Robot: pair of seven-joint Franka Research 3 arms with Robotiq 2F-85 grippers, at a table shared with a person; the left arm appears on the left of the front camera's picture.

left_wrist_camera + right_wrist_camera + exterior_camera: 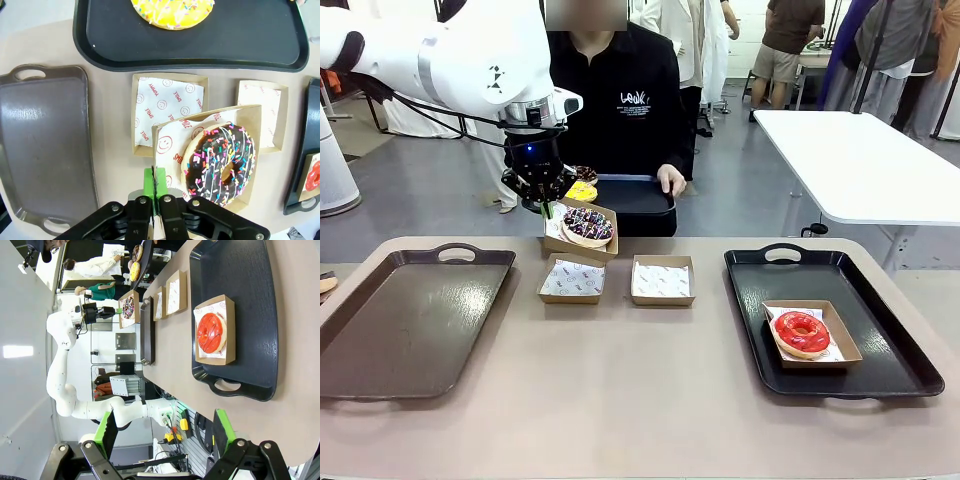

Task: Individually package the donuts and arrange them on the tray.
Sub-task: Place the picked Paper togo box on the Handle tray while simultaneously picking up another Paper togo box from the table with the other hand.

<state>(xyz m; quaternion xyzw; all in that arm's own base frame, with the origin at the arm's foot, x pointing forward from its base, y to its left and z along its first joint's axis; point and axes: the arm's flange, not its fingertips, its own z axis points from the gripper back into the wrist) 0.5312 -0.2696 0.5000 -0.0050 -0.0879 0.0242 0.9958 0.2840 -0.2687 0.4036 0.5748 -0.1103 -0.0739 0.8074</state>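
My left gripper [546,207] [155,186] is shut on the edge of a brown cardboard box [582,250] [250,117] and holds it above the table. In that box lies a chocolate donut with sprinkles [587,226] [220,162]. A red donut [802,333] [211,332] sits in its own box on the black tray [885,335] [250,285] at the right. The person holds another black tray [635,197] [240,40] carrying a yellow donut [582,191] [172,11] and a chocolate one [586,174]. My right gripper [165,432] stands open above the table edge, off that tray's end.
Two empty lined boxes [572,279] [662,279] sit side by side mid-table, just under the lifted box. A brown tray [405,320] [45,150] lies at the left. A white table [860,160] stands behind at the right.
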